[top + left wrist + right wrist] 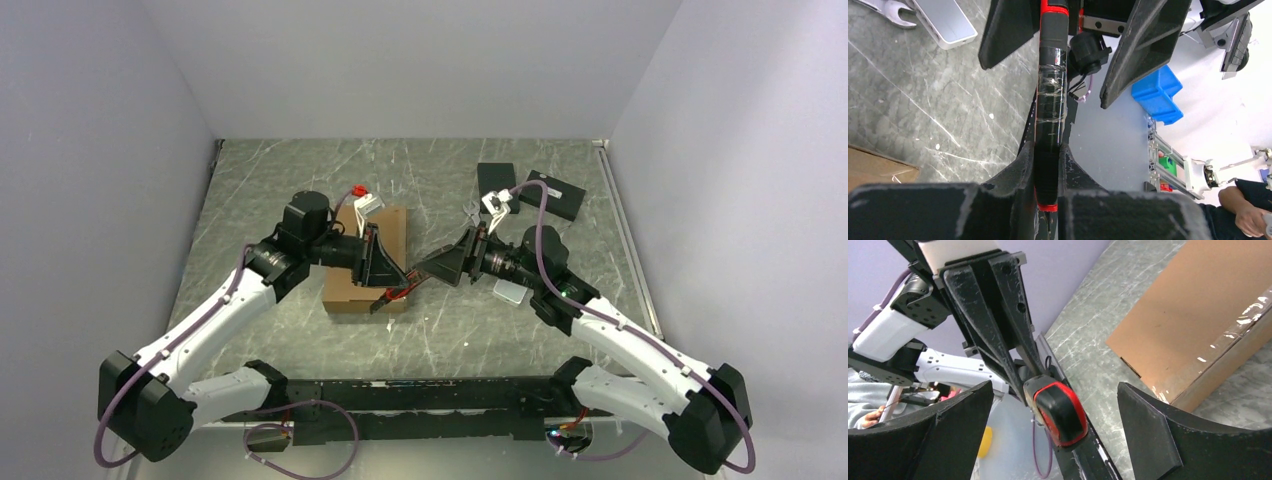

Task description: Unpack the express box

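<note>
Cardboard, flat and brown, the rectangular express box (pixel 345 290) lies on the grey desk (pixel 300 180) centre-left in the top view, beneath our left gripper (pixel 1047 165), which pinches a black, red-ended tool (pixel 1050 115). Our right gripper (pixel 1054 390) gapes empty, end-on to that tool.

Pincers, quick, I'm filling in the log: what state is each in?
Left pincer: closed on the black-and-red tool.
Right pincer: open, the tool's end between its fingers, untouched.

Bright, even overhead light; soft shadows on the grey marbled worktop (pixel 300 170); glare on clear tape (pixel 1243 322) across the flat brown cardboard box (pixel 1188 300).
</note>
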Robot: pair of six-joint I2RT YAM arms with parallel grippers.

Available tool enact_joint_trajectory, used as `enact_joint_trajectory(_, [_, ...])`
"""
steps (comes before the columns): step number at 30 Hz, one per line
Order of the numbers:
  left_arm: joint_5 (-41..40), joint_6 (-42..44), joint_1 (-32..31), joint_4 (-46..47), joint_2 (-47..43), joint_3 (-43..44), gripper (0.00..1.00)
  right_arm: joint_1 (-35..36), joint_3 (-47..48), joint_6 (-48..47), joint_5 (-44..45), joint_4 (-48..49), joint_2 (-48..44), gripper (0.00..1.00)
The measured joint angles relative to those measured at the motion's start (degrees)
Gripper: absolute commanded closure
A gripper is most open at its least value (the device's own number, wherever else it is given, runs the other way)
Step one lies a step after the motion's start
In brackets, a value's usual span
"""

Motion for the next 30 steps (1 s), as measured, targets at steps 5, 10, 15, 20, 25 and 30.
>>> enact_joint_trajectory(5, [0.6, -4.7, 0.5, 6.3, 0.2, -1.3, 1.00, 0.0, -2.4, 2.5, -1.8, 4.7, -0.5, 0.17])
enact_joint_trajectory(10, [3.1, -10.9, 0.5, 16.4, 0.6, -5.3, 1.00, 0.1, -5.4, 6.4, -4.2, 14.3, 0.1, 0.24])
enact_joint_trajectory(15, [4.7, -15.6, 0.5, 22.5, 1.1, -7.2, 1.00, 1.1, -7.8, 8.7, -3.5, 20.4, -0.1, 0.32])
enact_joint_trajectory(20, [5.4, -18.4, 0.5, 26.8, 1.1, -7.4, 1.00, 3.7, -7.9, 9.1, -1.7, 22.1, 0.1, 0.38])
enact_joint_trajectory(25, [6.4, -19.6, 0.5, 29.4, 1.1, -8.0, 1.00, 6.3, -7.9, 8.2, 2.1, 22.4, 0.3, 0.56])
enact_joint_trajectory(30, [6.8, -20.6, 0.5, 30.7, 1.0, -8.9, 1.00, 6.8, -7.9, 7.4, 5.7, 20.7, 0.2, 0.41])
